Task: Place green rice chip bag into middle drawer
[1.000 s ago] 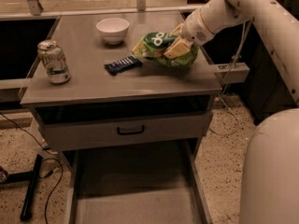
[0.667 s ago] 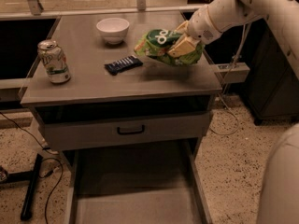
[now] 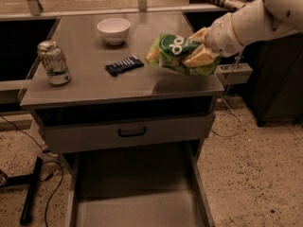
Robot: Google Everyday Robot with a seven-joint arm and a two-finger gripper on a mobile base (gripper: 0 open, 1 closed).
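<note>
Speckled floor either side of a grey cabinet; nearest the camera, far below the fingers, shows the middle drawer (image 3: 137, 209) pulled out, flat floor bare; just above it, also below the fingers, a shut drawer front (image 3: 94, 136) with a black handle. Grips the green rice chip bag (image 3: 175, 53) by one end in the gripper (image 3: 202, 56), fingers (image 3: 201, 60) closed tight into the crinkled foil, nothing else held; hangs clear of the cabinet top (image 3: 85, 91), shadow lying directly under the fingers near the top's corner. Has risen and slid outward over the last second, away from the blue wrapper (image 3: 124, 65) and toward the edge; means lift done, carry begun, lowering and release not yet. Beyond the wrapper, well apart from the fingers, a can (image 3: 53, 63) by the opposite edge; farther back, a white bowl (image 3: 113, 30); neither in the likely path. Needs, by judgement, to clear the edge, then come well down and inward over the open drawer.
</note>
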